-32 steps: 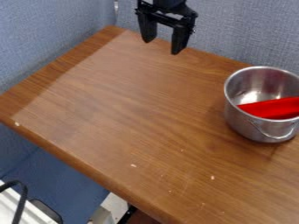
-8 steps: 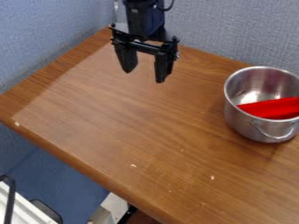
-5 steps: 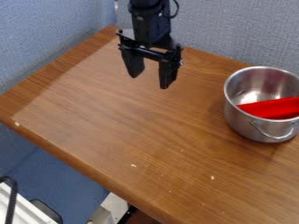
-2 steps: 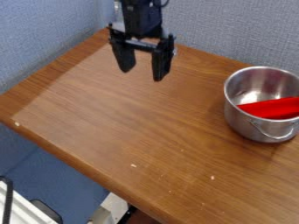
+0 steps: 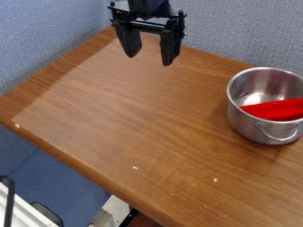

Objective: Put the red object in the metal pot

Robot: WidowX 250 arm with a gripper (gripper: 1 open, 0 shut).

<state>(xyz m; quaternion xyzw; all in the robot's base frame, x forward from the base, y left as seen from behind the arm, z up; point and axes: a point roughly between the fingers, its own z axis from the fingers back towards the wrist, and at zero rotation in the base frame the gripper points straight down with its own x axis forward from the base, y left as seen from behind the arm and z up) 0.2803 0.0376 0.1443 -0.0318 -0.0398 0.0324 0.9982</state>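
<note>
At the near edge, beyond the blue floor, the table (image 5: 148, 146) begins, bare wood running up toward the pot; the pot (image 5: 252, 129) stands at the table's right side in the picture, upright, its open mouth showing; the red bar (image 5: 275, 109) is at the pot, its long axis running roughly across the picture, one end over toward the pot's middle and the other reaching the picture's right edge; whether it lies wholly inside or rests in front of the far wall and over the rim, I cannot tell for sure, though it looks to be within.

Farther back, the gripper (image 5: 151, 55) hangs above the far part of the table, its jaws spread wide with nothing between them; the bar lies well apart from it, toward the viewer and to the picture's right; any regrasp would mean crossing that gap and turning the jaws to close across the bar's short side.

Counted: one pot, one red bar, one gripper; behind all, the blue-grey wall (image 5: 254, 31); the task looks all but done, and a careless return could knock the pot.
</note>
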